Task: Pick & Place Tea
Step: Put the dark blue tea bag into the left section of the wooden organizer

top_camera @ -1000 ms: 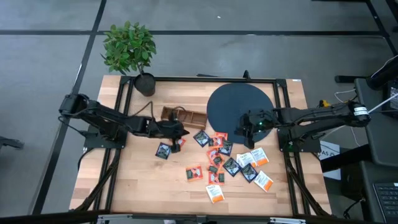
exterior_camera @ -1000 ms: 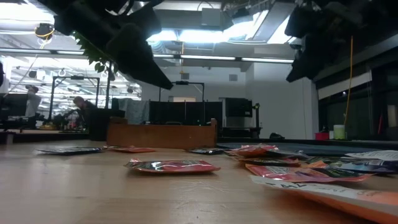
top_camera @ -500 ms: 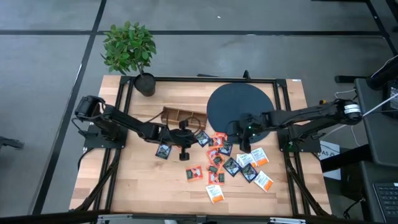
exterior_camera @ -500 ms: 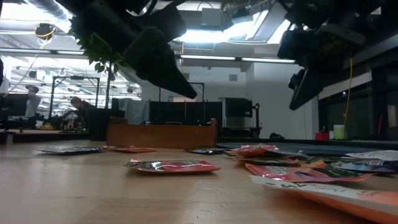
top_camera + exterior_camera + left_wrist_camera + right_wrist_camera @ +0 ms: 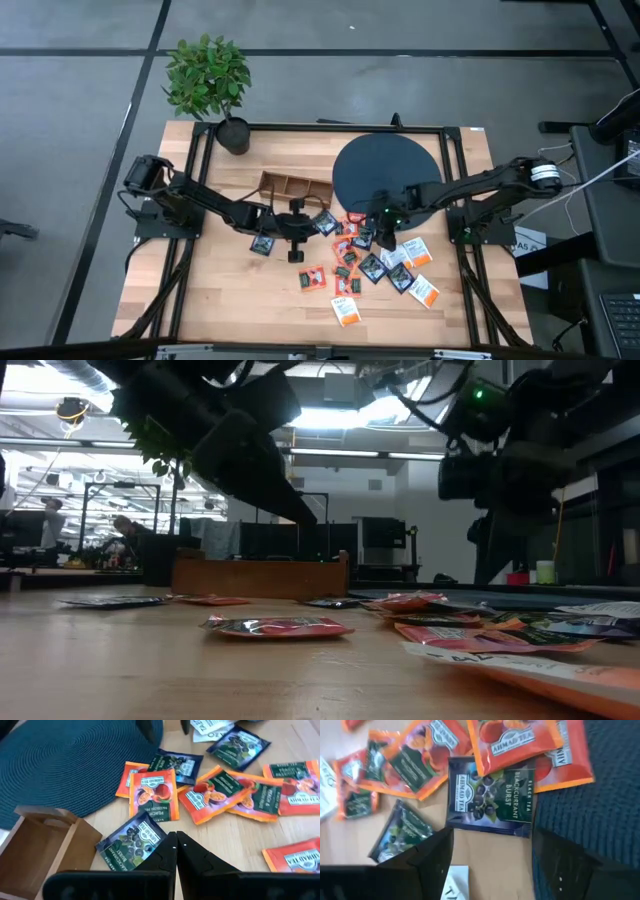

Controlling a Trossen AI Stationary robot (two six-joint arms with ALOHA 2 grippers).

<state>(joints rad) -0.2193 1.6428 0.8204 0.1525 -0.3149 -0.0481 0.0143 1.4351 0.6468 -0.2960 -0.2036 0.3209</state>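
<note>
Tea sachets [image 5: 372, 262] are scattered flat on the counter [image 5: 220, 290], just beside the black disc [image 5: 385, 165]. Right tool [image 5: 490, 852] hovers over a dark blackcurrant sachet [image 5: 490, 802], fingers spread wide. Left tool [image 5: 176, 851] is pinched closed near the wooden tray [image 5: 45, 845], holding nothing.

You see a pale wooden tabletop [image 5: 220, 290] bordered by a black frame. A potted green plant [image 5: 208, 78] stands at its far left corner, in a dark pot. A big black round disc [image 5: 385, 165] of woven texture lies at the far middle, toward the right. A long wooden compartment tray [image 5: 283, 184] sits just left of the disc; in the left wrist view its open end [image 5: 47, 845] lies beside the disc's edge. Grey floor surrounds the tabletop. The low view shows a lit room behind, with a person [image 5: 130, 532] far off at left.
</note>
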